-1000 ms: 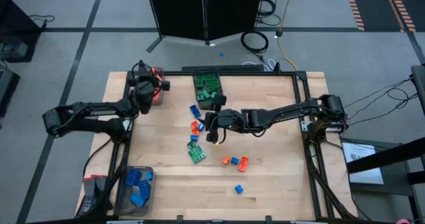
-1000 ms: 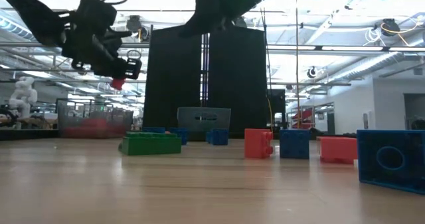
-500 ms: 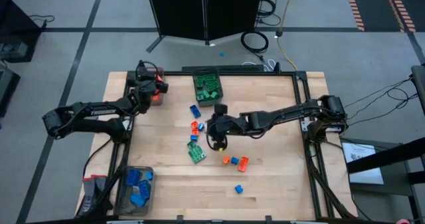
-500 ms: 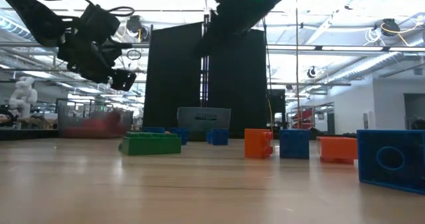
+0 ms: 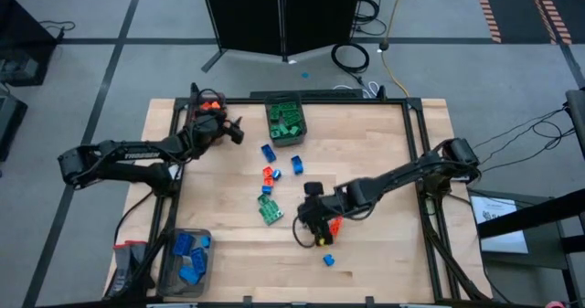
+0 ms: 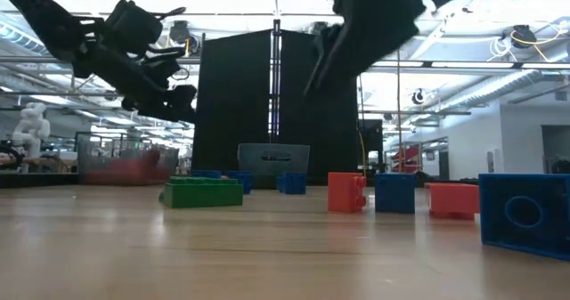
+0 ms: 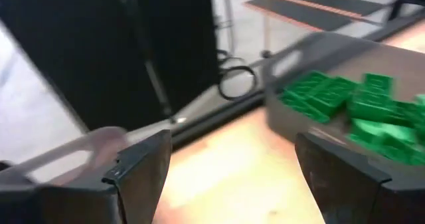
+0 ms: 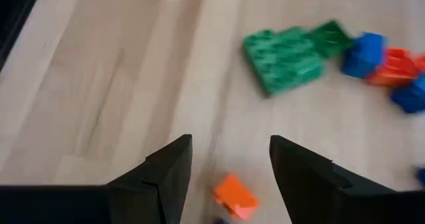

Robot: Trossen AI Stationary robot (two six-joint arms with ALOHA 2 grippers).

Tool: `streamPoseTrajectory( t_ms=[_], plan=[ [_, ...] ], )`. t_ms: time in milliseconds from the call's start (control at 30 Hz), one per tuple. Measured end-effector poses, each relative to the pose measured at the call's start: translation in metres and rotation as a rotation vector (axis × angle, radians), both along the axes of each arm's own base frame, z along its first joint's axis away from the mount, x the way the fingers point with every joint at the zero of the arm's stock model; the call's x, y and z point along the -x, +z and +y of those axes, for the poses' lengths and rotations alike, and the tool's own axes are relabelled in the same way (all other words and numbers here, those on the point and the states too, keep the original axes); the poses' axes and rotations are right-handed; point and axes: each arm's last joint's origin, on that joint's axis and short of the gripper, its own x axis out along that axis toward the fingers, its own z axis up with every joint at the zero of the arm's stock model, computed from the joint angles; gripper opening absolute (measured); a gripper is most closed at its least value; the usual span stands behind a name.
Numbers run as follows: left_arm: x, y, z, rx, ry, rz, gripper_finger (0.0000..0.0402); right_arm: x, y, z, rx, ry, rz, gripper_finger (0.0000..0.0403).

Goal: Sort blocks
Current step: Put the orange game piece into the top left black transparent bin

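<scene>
Loose blocks lie mid-table: blue ones point(image 5: 268, 153) point(image 5: 298, 164), two orange ones point(image 5: 271, 173), a flat green plate point(image 5: 270, 209) and a blue one point(image 5: 327, 260) nearer the front. My left gripper point(image 5: 234, 132) hangs open with nothing between its fingers point(image 7: 232, 164), between the far-left bin of orange blocks point(image 5: 212, 102) and the bin of green blocks point(image 5: 285, 121). My right gripper point(image 5: 307, 228) is open above the table, just right of the green plate point(image 8: 285, 51). A small orange block point(image 8: 234, 196) lies on the wood below the gap between its fingers.
A bin with blue blocks point(image 5: 187, 256) stands at the near left corner. Another orange block point(image 5: 335, 224) lies beside my right gripper. A black frame rail point(image 5: 320, 98) runs along the table's far edge. Bare wood spreads over the right half point(image 5: 384, 162).
My left gripper has opened above the far-left bin; the red block it held is gone from its fingers. It has then swung toward the table's right. My right gripper, still open, has travelled from the middle cluster toward the near edge, over the orange blocks.
</scene>
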Motion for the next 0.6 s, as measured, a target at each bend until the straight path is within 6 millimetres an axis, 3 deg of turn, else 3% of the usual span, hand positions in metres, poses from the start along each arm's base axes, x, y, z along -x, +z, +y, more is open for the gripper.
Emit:
streamPoseTrajectory(
  t_ms=[300, 467, 600],
  plan=[
    [-0.007, 0.000, -0.011, 0.005, -0.073, 0.001, 0.0321, -0.005, -0.054, 0.008, 0.151, 0.129, 0.160, 0.0196],
    [-0.007, 0.000, -0.012, 0.003, -0.076, 0.002, 0.0321, -0.005, -0.070, 0.002, 0.175, 0.112, 0.248, 0.0196],
    [-0.007, 0.000, -0.012, 0.003, -0.074, 0.003, 0.0322, -0.005, -0.072, -0.002, 0.178, 0.106, 0.265, 0.0183]
  ],
)
